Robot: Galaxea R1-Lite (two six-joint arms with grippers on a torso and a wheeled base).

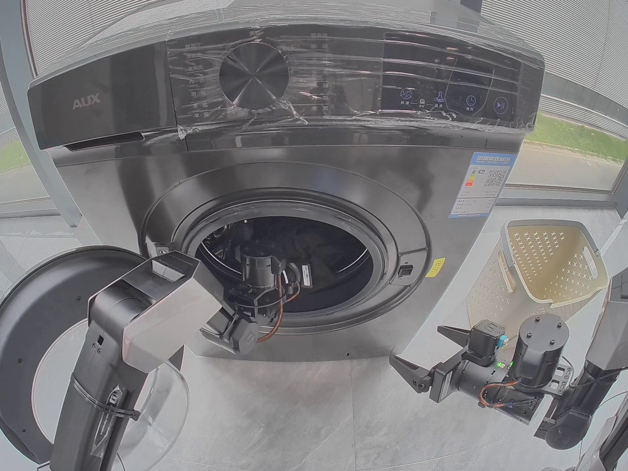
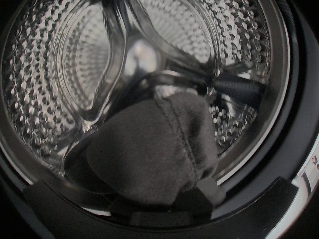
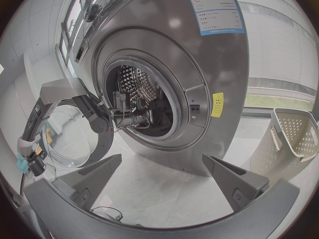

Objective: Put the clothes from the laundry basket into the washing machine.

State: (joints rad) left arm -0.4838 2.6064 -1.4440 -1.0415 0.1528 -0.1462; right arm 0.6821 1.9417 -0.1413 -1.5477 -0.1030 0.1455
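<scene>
A short brand word in pale capital letters (image 1: 86, 101) sits at the left end of the glossy dark control panel (image 1: 131, 99) on the grey front-loading washing machine (image 1: 118, 191). Tiny programme captions ring the round brushed-metal dial (image 1: 254, 75); they are too small, and too wrinkled under plastic film, for me to read. To the right, a row of pale blue touch icons (image 1: 471, 101) glows on the same panel. A white, blue-edged energy label (image 1: 483, 184) with coloured rating bars, a QR code and rows of figures is stuck on the machine's front, up and right of the door opening. A small yellow warning sticker (image 1: 435, 267) with dark characters sits just beside the latch socket (image 1: 405, 270).
</scene>
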